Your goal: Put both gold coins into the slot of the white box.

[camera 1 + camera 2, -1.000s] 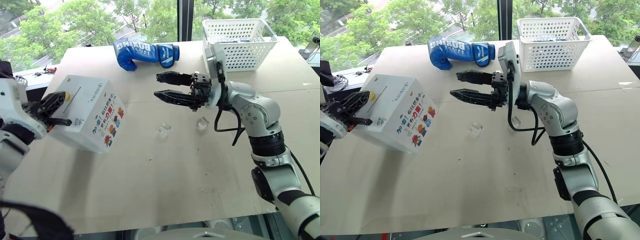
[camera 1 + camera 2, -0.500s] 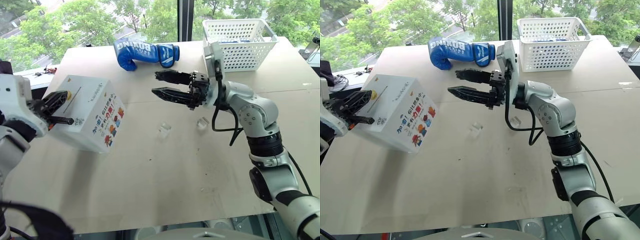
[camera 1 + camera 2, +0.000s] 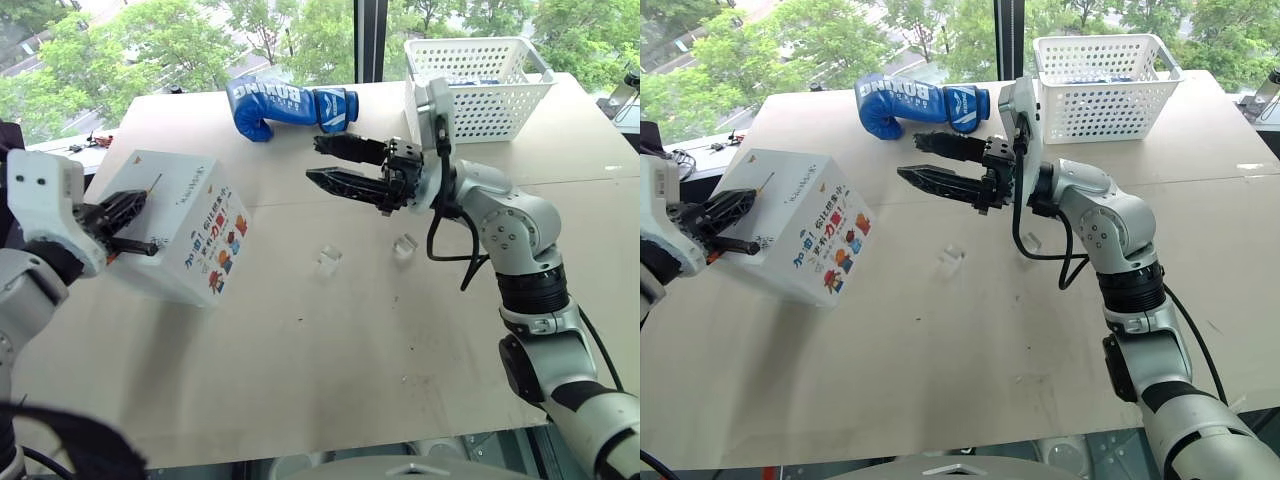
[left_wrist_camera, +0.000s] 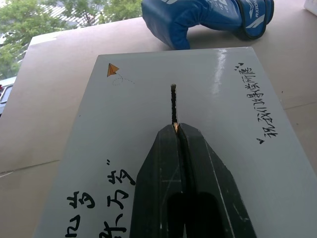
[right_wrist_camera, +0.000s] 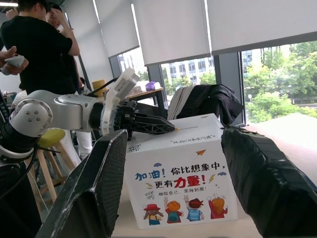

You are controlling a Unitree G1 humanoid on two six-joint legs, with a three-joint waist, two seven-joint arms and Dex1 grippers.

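The white box (image 3: 185, 240) stands tilted at the table's left, its cartoon side facing right. The slot (image 4: 173, 101) is a dark slit in its plain top face. My left gripper (image 4: 176, 127) is shut, its tips at the near end of the slot, and a sliver of a gold coin (image 4: 175, 127) shows between them. The same gripper (image 3: 140, 200) rests over the box top in the left eye view. My right gripper (image 3: 315, 160) hangs open and empty in mid-air over the table's middle, pointing toward the box.
Two small clear plastic cases (image 3: 328, 260) (image 3: 405, 245) lie on the table under the right gripper. Blue boxing gloves (image 3: 285, 105) lie at the back, and a white perforated basket (image 3: 480, 85) stands at the back right. People (image 5: 42, 54) stand beyond the table's left side.
My left gripper has turned at the wrist, with its tips kept at the slot. The right gripper stays open and has barely moved.
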